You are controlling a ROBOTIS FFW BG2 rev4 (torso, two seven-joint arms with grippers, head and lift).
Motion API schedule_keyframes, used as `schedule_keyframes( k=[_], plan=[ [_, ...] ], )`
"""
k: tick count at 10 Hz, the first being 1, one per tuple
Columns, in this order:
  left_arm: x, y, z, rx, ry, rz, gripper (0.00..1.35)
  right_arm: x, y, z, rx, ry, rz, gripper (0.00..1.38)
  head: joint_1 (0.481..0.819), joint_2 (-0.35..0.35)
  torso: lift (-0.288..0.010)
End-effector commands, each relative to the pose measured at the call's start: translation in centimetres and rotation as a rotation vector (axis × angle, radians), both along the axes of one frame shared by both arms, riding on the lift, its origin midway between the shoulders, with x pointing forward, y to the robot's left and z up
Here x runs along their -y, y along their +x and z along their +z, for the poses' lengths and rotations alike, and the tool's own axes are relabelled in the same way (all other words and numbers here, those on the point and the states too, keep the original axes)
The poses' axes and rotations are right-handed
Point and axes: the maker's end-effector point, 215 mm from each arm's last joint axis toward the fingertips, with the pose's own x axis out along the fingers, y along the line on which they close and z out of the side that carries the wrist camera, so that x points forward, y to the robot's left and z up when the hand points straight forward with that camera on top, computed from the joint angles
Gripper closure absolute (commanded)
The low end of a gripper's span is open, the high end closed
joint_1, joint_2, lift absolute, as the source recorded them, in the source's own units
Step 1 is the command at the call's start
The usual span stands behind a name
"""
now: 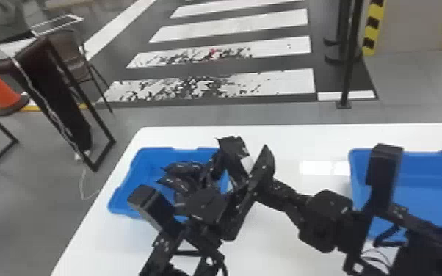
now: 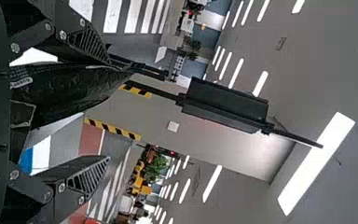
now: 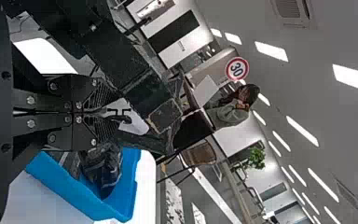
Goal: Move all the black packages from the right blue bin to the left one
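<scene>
My left gripper (image 1: 241,161) is raised over the right side of the left blue bin (image 1: 121,205), a black package (image 1: 233,146) upright between its spread fingers. In the left wrist view, the left gripper (image 2: 108,111) stands open; the package (image 2: 63,91) lies against one finger, apart from the other. The right gripper (image 1: 272,185) points leftward, close beside the left one. In the right wrist view, the right gripper (image 3: 100,111) is shut, with the left arm's dark parts in front. Several black packages (image 1: 183,168) lie in the left bin.
The right blue bin (image 1: 429,161) stands on the white table (image 1: 286,137), partly hidden by the right arm. Both arms are close together near the left bin's right edge. A black chair and an orange cone stand on the floor beyond the table's left side.
</scene>
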Motion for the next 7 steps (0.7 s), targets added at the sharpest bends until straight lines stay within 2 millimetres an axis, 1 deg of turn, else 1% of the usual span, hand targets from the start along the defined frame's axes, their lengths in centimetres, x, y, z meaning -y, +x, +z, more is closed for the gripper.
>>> schedule_keyframes(
  k=[1, 2, 3, 4, 6, 7],
  plan=[
    [-1.0, 0.0, 0.6, 0.016, 0.011, 0.025, 1.08, 0.0, 0.0, 0.2, 0.003, 0.003, -0.001, 1.17, 0.695, 0.306, -0.132],
    [-1.4, -0.1, 0.4, 0.011, 0.011, 0.038, 1.23, 0.1, 0.0, 0.1, 0.001, 0.004, -0.001, 1.17, 0.695, 0.314, -0.132],
    [-1.5, -0.1, -0.2, -0.016, -0.008, 0.042, 1.22, 0.1, 0.1, 0.2, 0.004, 0.010, -0.006, 1.17, 0.695, 0.318, -0.132],
    [-1.6, -0.1, -0.5, -0.023, -0.002, 0.048, 1.22, 0.2, 0.2, 0.2, 0.002, 0.012, -0.008, 1.17, 0.695, 0.325, -0.132],
    [-1.4, 0.2, -0.7, -0.031, 0.011, 0.043, 1.22, 0.4, 0.8, 0.4, 0.009, 0.027, -0.024, 1.17, 0.695, 0.326, -0.132],
    [-2.1, 0.7, -0.2, -0.017, 0.020, 0.061, 1.22, 0.7, 1.5, 0.3, 0.005, 0.044, -0.040, 1.06, 0.695, 0.321, -0.132]
  ],
)
